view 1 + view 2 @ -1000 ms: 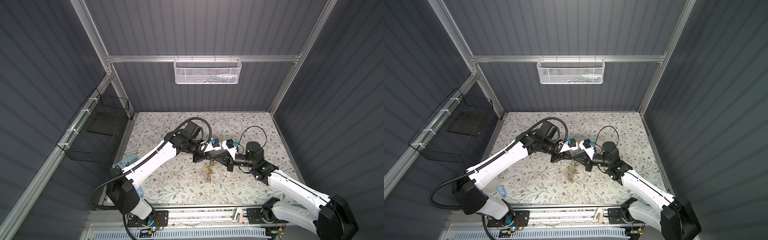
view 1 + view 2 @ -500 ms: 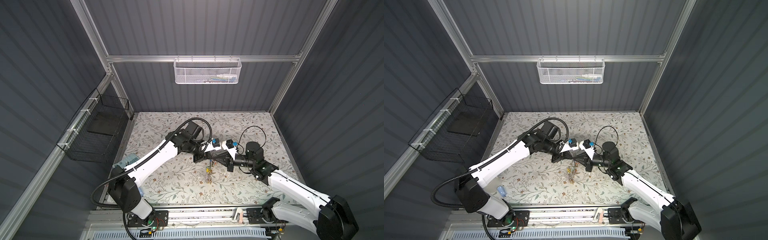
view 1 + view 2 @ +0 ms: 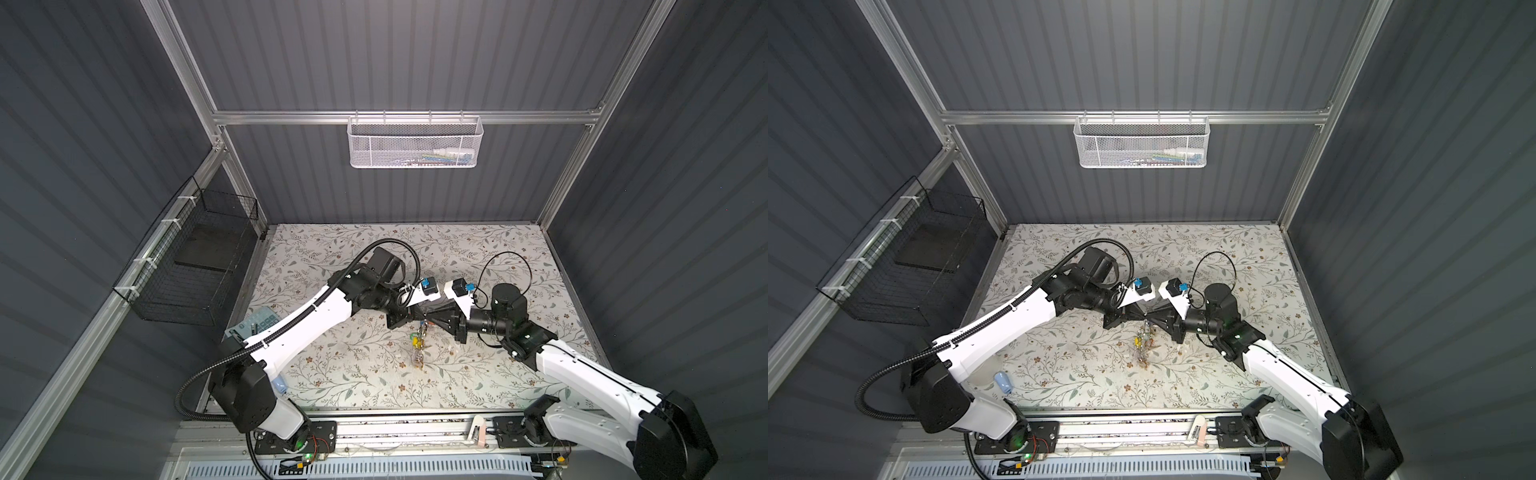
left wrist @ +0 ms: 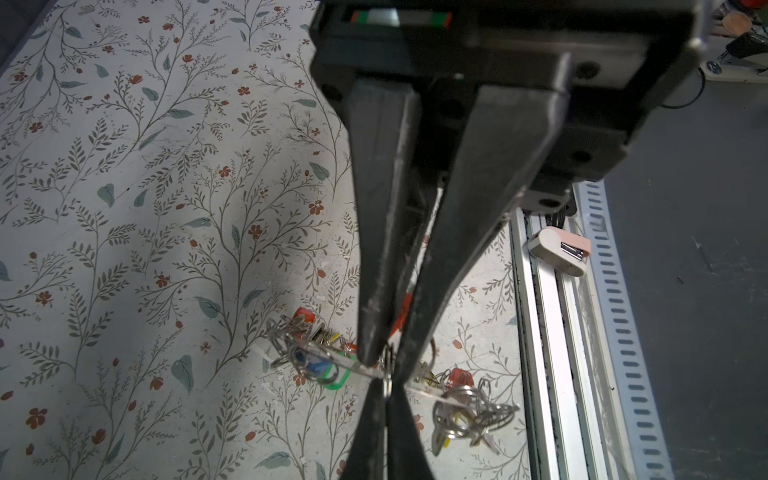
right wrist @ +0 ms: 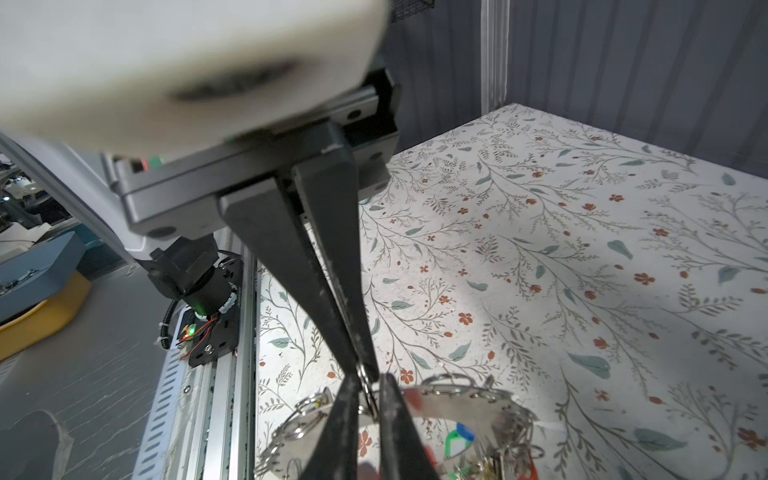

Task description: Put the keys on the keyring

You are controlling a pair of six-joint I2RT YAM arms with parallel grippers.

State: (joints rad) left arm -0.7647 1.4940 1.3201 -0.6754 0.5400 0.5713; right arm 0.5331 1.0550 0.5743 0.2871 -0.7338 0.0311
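Currently left claw is clenched on the keyring rim, lower centre of frame. Disc is edge-on, long axis running left to lower right through the tips. Right claw meets it tip-to-tip, can't tell if gripping. In both top views it dangles below the tips.

Table mat: left gripper and right gripper meet tip to tip above its middle, keyring hanging at their tips. Mesh basket on rear wall rail. Wire basket on left wall.
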